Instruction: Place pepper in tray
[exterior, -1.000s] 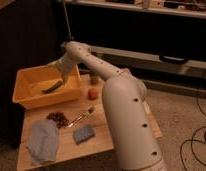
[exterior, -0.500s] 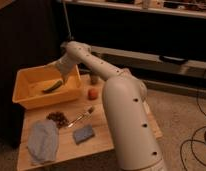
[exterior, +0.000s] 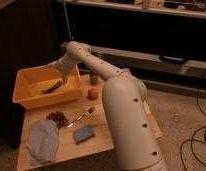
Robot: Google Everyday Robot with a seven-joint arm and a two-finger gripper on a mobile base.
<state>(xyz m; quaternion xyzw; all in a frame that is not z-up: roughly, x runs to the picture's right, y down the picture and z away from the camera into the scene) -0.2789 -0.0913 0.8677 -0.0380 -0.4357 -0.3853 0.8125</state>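
**Pepper in the tray, arm reaching over the rim**

Where the white arm [exterior: 103,70] bends down from its shoulder joint, it crosses the right wall of the yellow-orange tray [exterior: 27,99], and the gripper [exterior: 60,75] hangs over the bin, above and to the right of the pepper.

Camera view: The pepper [exterior: 52,87], slim, curved and dark green, lies on the tray floor near its middle, slanting up to the right. Its upper end appears just beside the gripper; whether the two touch, and how the gripper is set, cannot be told. The tray stands on the rear left part of a light wooden table [exterior: 103,137]. Right of the tray, a pale green cup [exterior: 94,78] stands partly behind the arm, and a round red-orange fruit [exterior: 92,93] rests in front of it. Nearer the front lie a dark pile of small pieces [exterior: 58,118], a metal spoon [exterior: 82,117], a blue sponge [exterior: 83,134] and a crumpled grey-blue cloth [exterior: 43,141]. The robot's large white body [exterior: 128,125] fills the right foreground.
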